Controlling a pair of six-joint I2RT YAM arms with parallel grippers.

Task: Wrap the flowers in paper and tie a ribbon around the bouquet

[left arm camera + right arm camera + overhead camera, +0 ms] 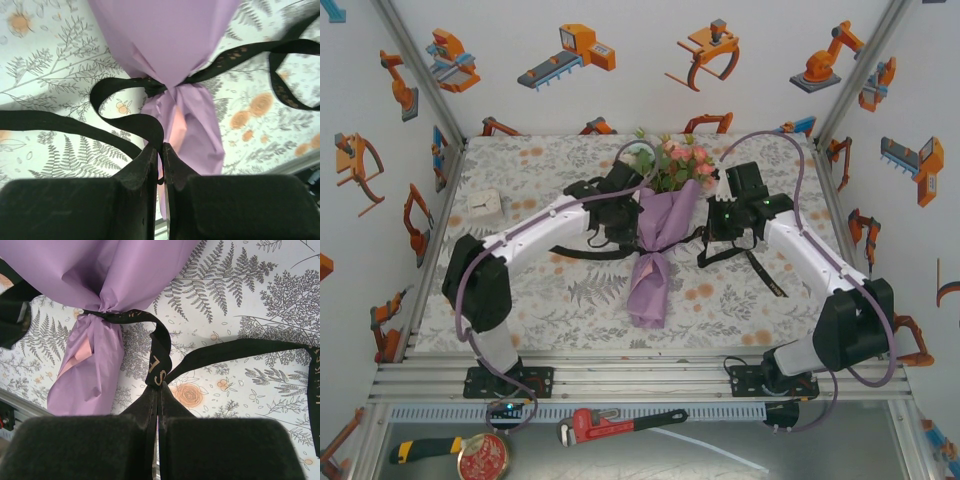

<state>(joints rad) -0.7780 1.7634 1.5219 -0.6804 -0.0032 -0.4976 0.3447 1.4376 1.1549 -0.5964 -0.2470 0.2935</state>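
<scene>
The left jaws are closing on a loop of the long narrow black fabric ribbon [240,52] with light lettering. The right jaws are clenched on its other part. The ribbon is soft, flat and light, so I judge it slips easily and is best held close to the bouquet. It circles the pinched waist of the thin lilac-purple paper [165,35], which creases and may tear. The bouquet [660,230] lies mid-desk [570,300] between the arms, with its pink and cream flowers [675,160] at the far end.
</scene>
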